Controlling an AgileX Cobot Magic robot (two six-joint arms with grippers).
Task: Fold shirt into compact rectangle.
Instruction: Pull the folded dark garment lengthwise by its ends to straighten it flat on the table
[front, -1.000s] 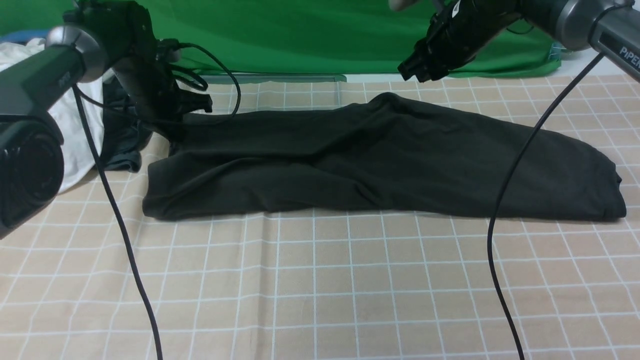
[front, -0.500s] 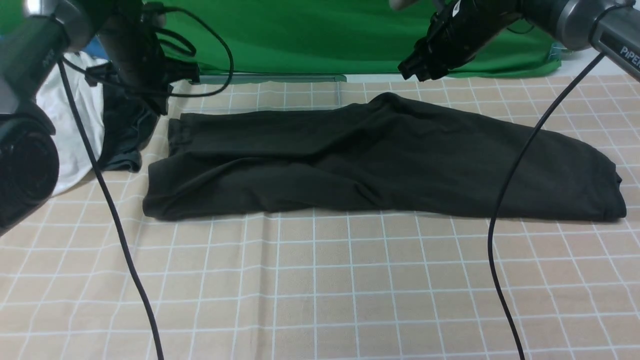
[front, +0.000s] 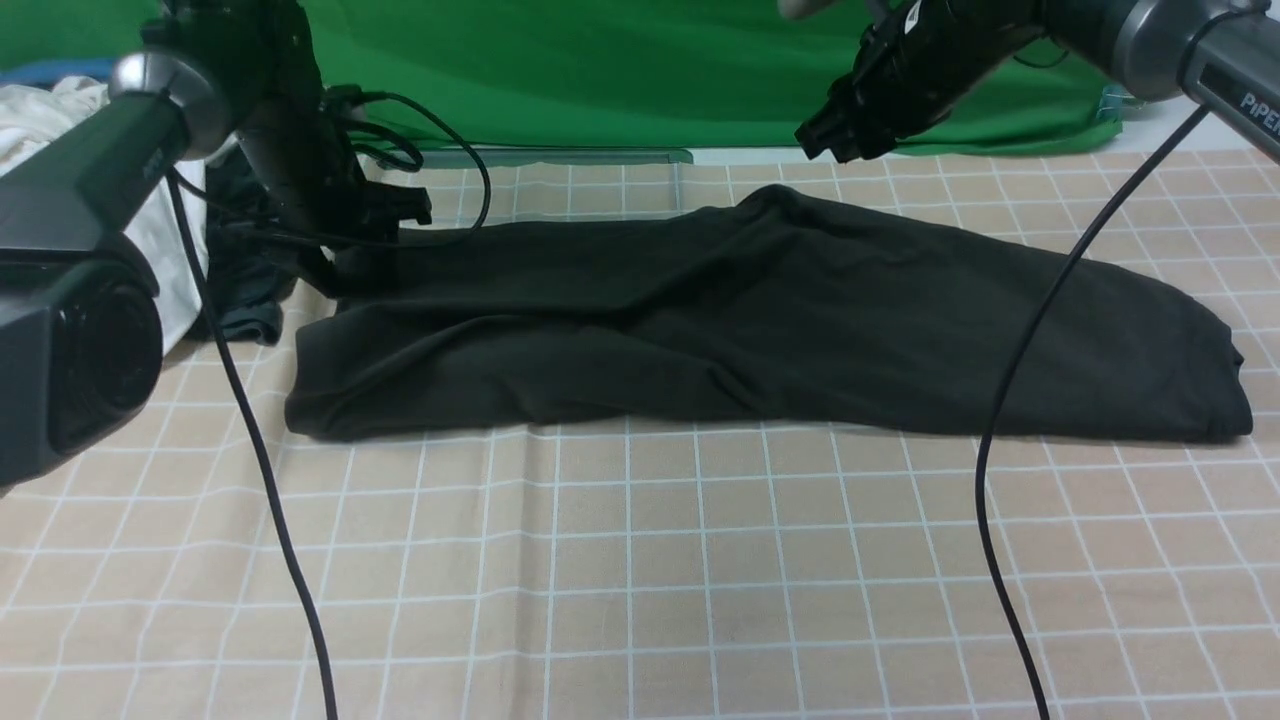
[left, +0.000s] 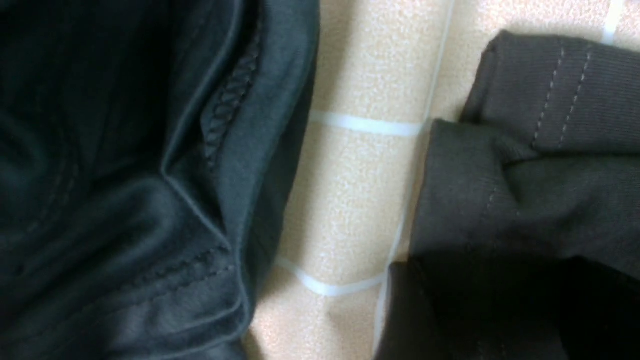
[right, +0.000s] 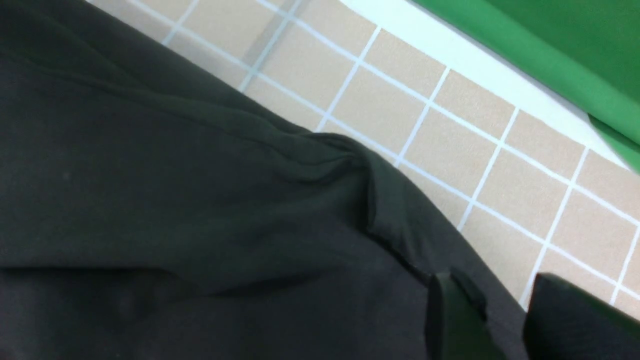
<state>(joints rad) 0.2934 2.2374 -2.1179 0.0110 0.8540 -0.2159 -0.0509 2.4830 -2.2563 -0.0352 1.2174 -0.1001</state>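
Currently the shirt (front: 760, 320) lies as a long band across mid-frame in the front view. Left gripper (front: 335, 262) sits low at its upper-left corner; can't tell how its jaws stand. Right gripper (front: 830, 145) hovers upper right, fingers spread, holding nothing.

Risk: dark navy garment (front: 240, 300) lies just beside that corner. An off pinch could catch it, or only one layer, skewing the fold.

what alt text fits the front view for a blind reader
A black shirt, folded into a long rumpled band, lies across a beige checked tablecloth. The left gripper sits at its left end; the right gripper hovers above its far edge. Other garments lie heaped at far left.
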